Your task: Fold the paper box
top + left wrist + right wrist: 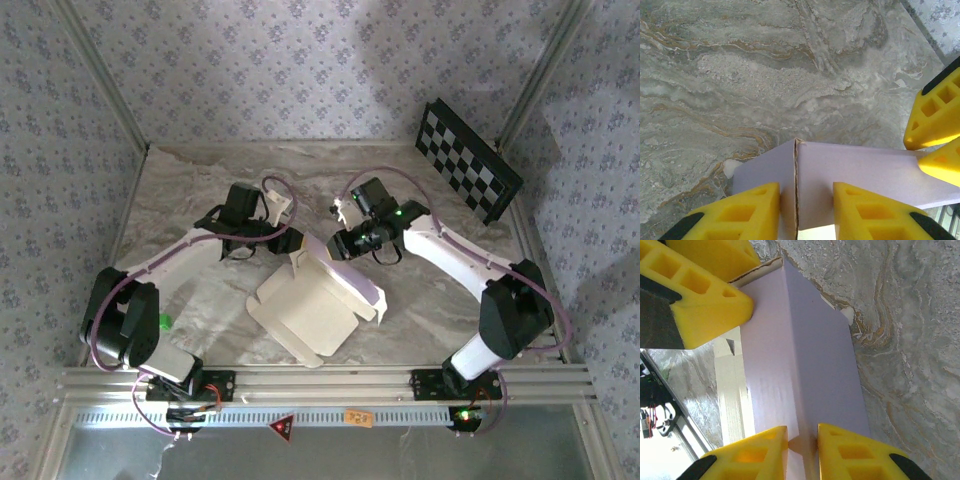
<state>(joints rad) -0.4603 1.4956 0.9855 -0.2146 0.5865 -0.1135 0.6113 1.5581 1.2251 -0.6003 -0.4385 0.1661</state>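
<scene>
Lilac card box [312, 312] sat on the bench [190, 190]; the left pincer [806, 190] straddled its corner, the right pincer [802, 437] pinched a wall fold.

Top external: fixed high behind arm bases, looking down over whole desk [200, 190]. Left wrist: close above left end effector [806, 192], facing desk. Right wrist: close above right end effector [802, 437], facing down. All three share paper box [310, 310] at centre.
</scene>
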